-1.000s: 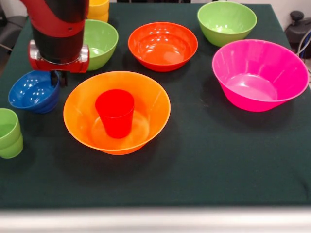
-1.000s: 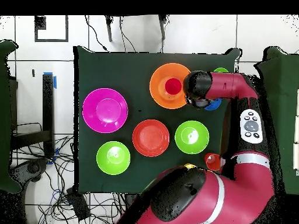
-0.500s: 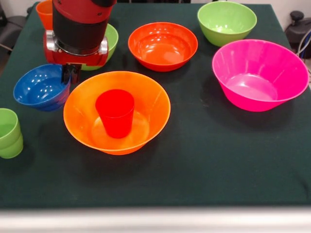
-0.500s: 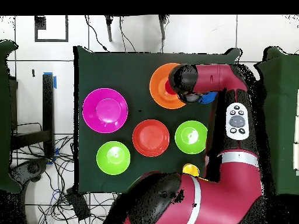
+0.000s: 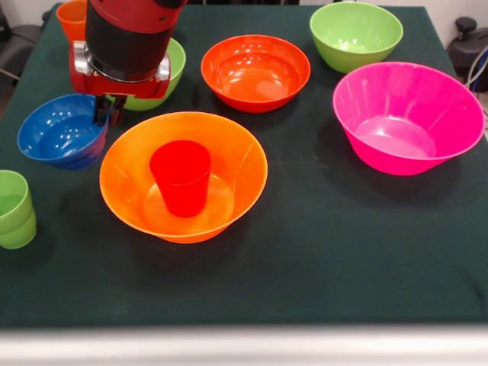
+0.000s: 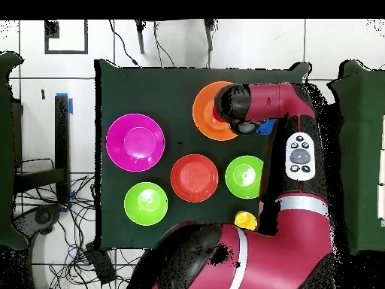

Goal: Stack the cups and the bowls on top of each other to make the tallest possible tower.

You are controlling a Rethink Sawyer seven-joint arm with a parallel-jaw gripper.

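Six bowls are showing over the dark green tablecloth (image 5: 320, 259) in the front view. The large orange bowl (image 5: 229, 200) is sitting near the front centre with a red cup (image 5: 181, 177) standing upright inside it, mouth up; nothing is resting on the cup. The small blue bowl (image 5: 57, 131) is being held in the air just left of the orange bowl's rim, tilted slightly, with its right rim raised. The gripper (image 5: 107, 112) is hanging at that right rim, its dark fingers appearing to be pinching the blue bowl's edge, so the claw is reading as clenched on the rim, though the contact itself is small and partly hidden by the arm's red and black wrist (image 5: 122, 46).

Behind the wrist a light green bowl (image 5: 171, 65) is lying partly covered. The red-orange bowl (image 5: 255, 72) is sitting at centre rear, a second light green bowl (image 5: 356, 34) at rear right, and the large pink bowl (image 5: 408, 118) at right, well apart from the orange one. Stacked light green cups (image 5: 14, 210) are standing at the left edge; an orange cup (image 5: 72, 17) is showing at the top left corner.

In the overhead view the arm (image 6: 274, 101) is covering part of the orange bowl and most of the blue bowl; a yellow cup (image 6: 245, 220) is showing beside the arm's base.
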